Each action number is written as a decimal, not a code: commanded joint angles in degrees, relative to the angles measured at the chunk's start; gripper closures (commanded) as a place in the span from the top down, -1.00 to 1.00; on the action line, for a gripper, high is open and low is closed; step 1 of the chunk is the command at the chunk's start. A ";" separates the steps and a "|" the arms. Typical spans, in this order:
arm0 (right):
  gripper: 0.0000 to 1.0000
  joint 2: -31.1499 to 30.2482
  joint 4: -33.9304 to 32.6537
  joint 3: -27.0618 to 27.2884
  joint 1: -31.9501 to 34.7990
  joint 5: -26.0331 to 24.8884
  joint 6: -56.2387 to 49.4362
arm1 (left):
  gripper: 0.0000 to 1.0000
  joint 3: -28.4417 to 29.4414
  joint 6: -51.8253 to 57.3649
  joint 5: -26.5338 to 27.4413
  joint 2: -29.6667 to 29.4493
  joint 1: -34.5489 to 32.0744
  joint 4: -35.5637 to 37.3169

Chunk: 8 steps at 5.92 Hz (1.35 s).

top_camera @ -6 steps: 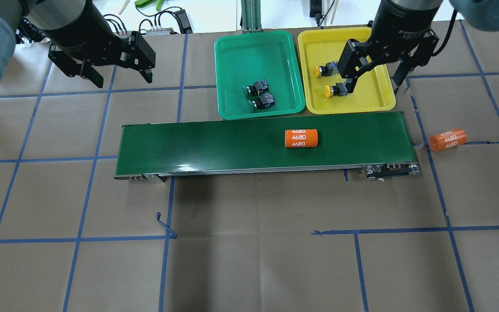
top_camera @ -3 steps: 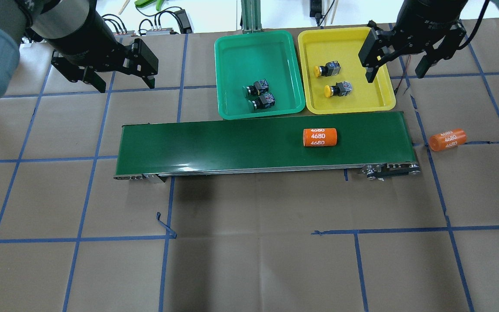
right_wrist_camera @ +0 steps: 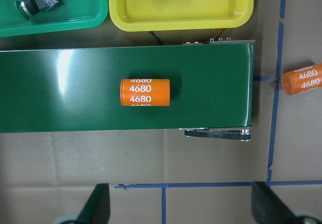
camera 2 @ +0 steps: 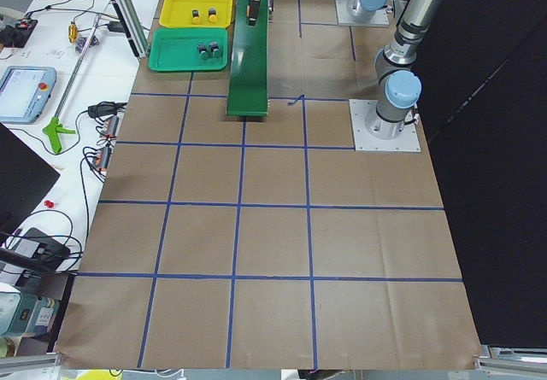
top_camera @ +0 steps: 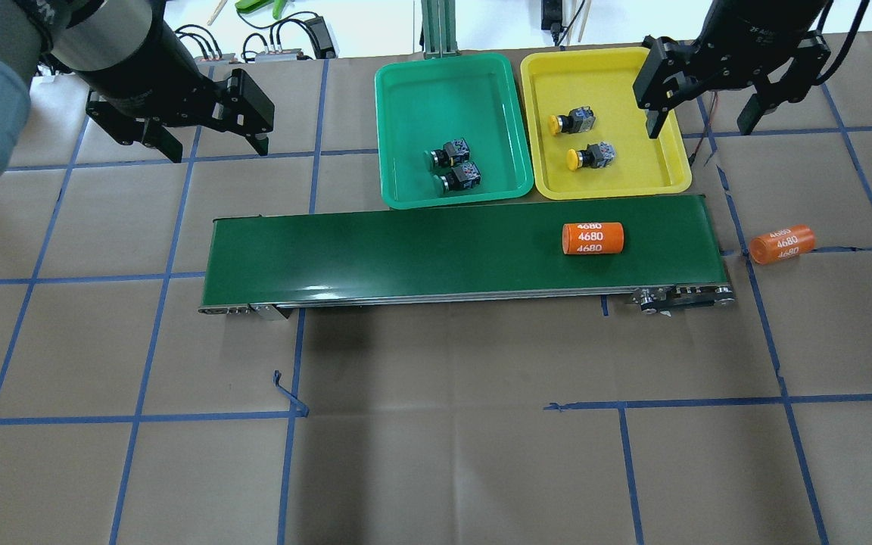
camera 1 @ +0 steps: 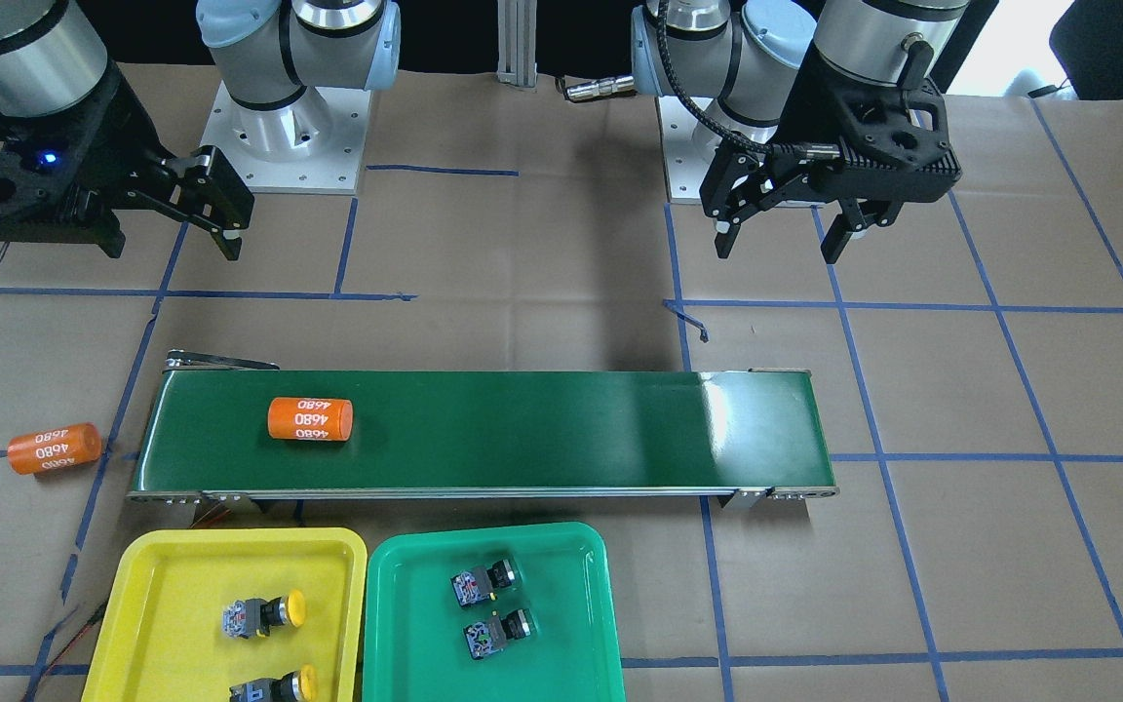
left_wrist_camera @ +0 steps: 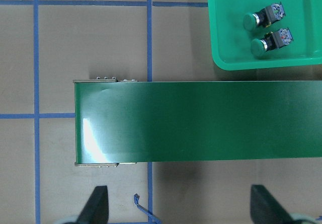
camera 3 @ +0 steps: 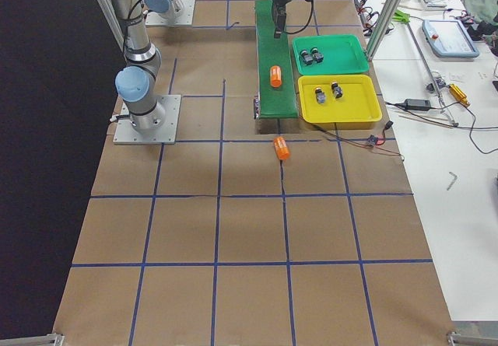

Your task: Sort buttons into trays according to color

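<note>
Two green-capped buttons [top_camera: 447, 155] [top_camera: 460, 178] lie side by side in the green tray [top_camera: 436, 91]. Two yellow-capped buttons [top_camera: 571, 121] [top_camera: 590, 156] lie in the yellow tray [top_camera: 610, 76]. My right gripper [top_camera: 699, 125] is open and empty, raised over the yellow tray's right rim, clear of the buttons. My left gripper [top_camera: 213, 144] is open and empty, hovering over the table far left of the green tray. The left wrist view shows the green buttons [left_wrist_camera: 264, 17] in the tray corner [left_wrist_camera: 226, 58].
A long dark-green conveyor belt [top_camera: 406, 250] lies in front of both trays. One orange cylinder marked 4680 [top_camera: 593, 238] rides on the belt near its right end. Another orange cylinder [top_camera: 782, 244] lies on the paper just past that end. Cables lie behind the trays.
My right gripper has pulled away from the lower yellow button and moved right, over the tray's rim. The orange cylinder on the belt has travelled right. My left gripper has barely shifted.
</note>
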 commanded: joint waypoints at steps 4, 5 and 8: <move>1.00 0.05 -0.77 0.84 2.38 -1.06 4.31 | 0.97 0.00 0.02 0.07 0.13 0.05 0.01; 1.00 0.05 -0.77 0.84 2.38 -1.06 4.58 | 0.97 0.00 0.02 -0.02 0.13 0.23 0.10; 1.00 0.05 -0.77 0.84 2.38 -0.97 4.84 | 0.97 0.00 -0.07 -0.02 0.13 0.31 0.10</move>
